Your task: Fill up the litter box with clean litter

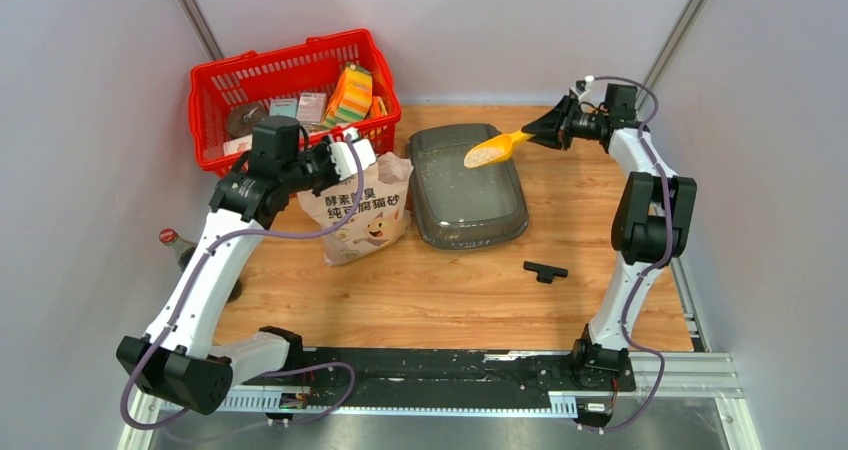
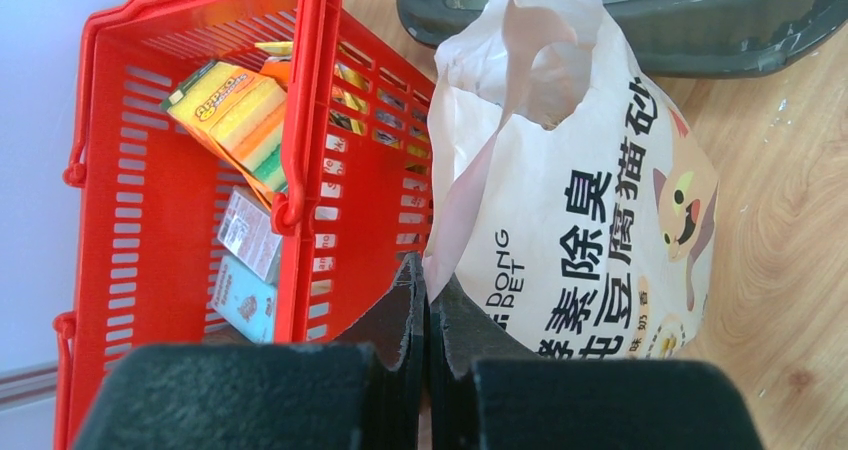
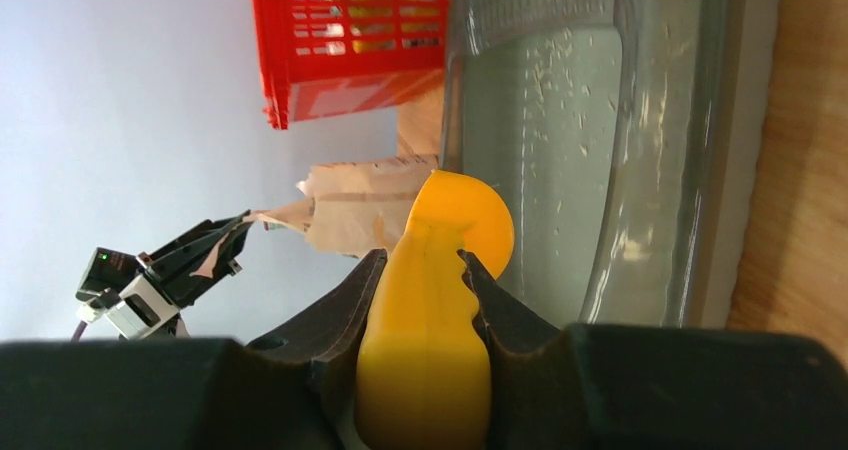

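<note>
One scoop (image 1: 497,150) of clean litter (image 1: 486,155) is pinched by the right claw (image 3: 422,270) above the one litter box (image 1: 462,202); one bag (image 1: 365,215) is pinched at its edge by the left claw (image 2: 427,275).

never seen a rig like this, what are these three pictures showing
Two white robot arms are bolted to a wooden table. One picture looks down from above; the others come from wrist cameras. On it: a red mesh basket, a beige paper bag printed with a cat, a dark grey plastic litter box, a small black T-shaped part. The left gripper is shut on the bag's top; the right gripper holds a yellow plastic scoop of pale litter over the box.
</note>
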